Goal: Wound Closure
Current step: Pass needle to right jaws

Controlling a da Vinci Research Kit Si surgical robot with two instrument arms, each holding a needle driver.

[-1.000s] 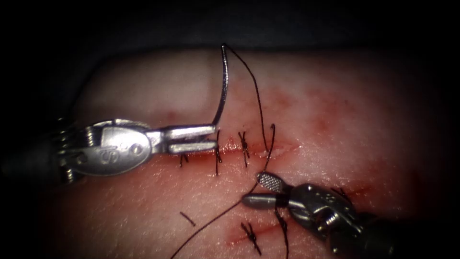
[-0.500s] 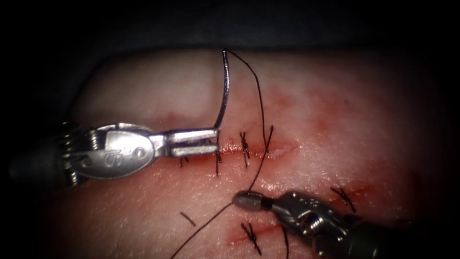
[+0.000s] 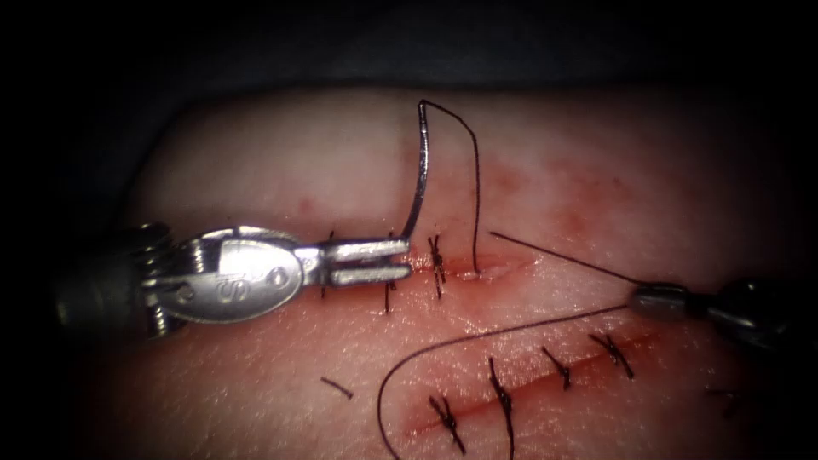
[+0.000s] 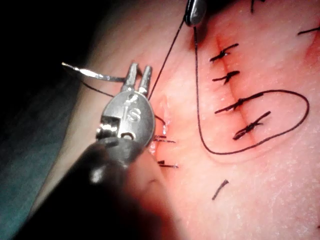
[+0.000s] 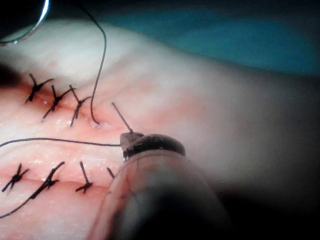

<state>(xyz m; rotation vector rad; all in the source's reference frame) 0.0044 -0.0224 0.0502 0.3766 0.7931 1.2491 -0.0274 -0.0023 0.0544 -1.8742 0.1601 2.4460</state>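
My left tool lies over the upper cut, its jaws shut on the curved needle near its pointed end. The needle is clear of the tissue and arcs up to its thread end. From there the thread drops into the cut. On the right, my right tool is shut on the thread; a short tail and a long loop run out from it. The left wrist view shows the left tool holding the needle. The right wrist view shows the right tool gripping the thread.
Three knotted stitches cross the upper cut beside the left tool. The lower cut carries several stitches with cut ends. A loose cut end of thread lies on the tissue at lower left. Red fluid marks both cuts.
My right tool shut on the thread below the cut and drew it far to the right, pulling a loop out. The left tool shifted slightly right with the needle.
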